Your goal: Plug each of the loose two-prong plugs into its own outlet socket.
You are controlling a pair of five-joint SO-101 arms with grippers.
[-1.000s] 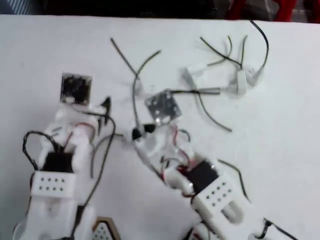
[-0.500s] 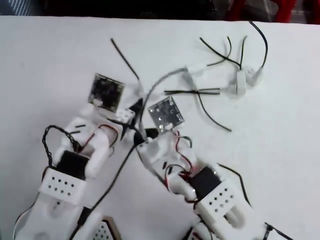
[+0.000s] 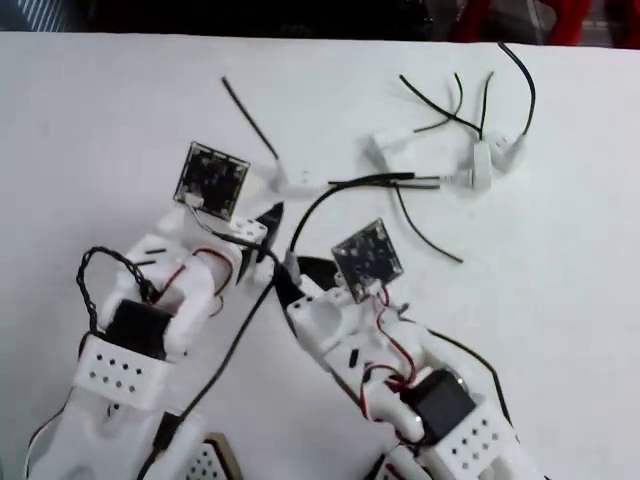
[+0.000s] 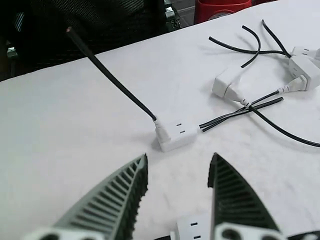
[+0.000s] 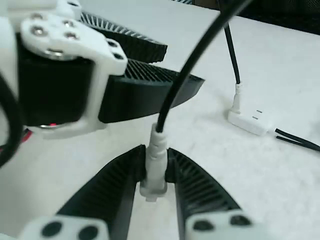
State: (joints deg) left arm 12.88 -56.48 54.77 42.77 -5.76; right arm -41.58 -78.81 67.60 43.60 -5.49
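Right hand (image 5: 155,151) pinches what looks like a plug (image 5: 154,174)

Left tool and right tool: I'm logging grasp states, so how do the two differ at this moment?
The left tool is open with nothing between its fingers; the right tool is shut on a white plug. A black cord rises from the right tool's grasp; none from the left tool. Both have black ribbed fingers.
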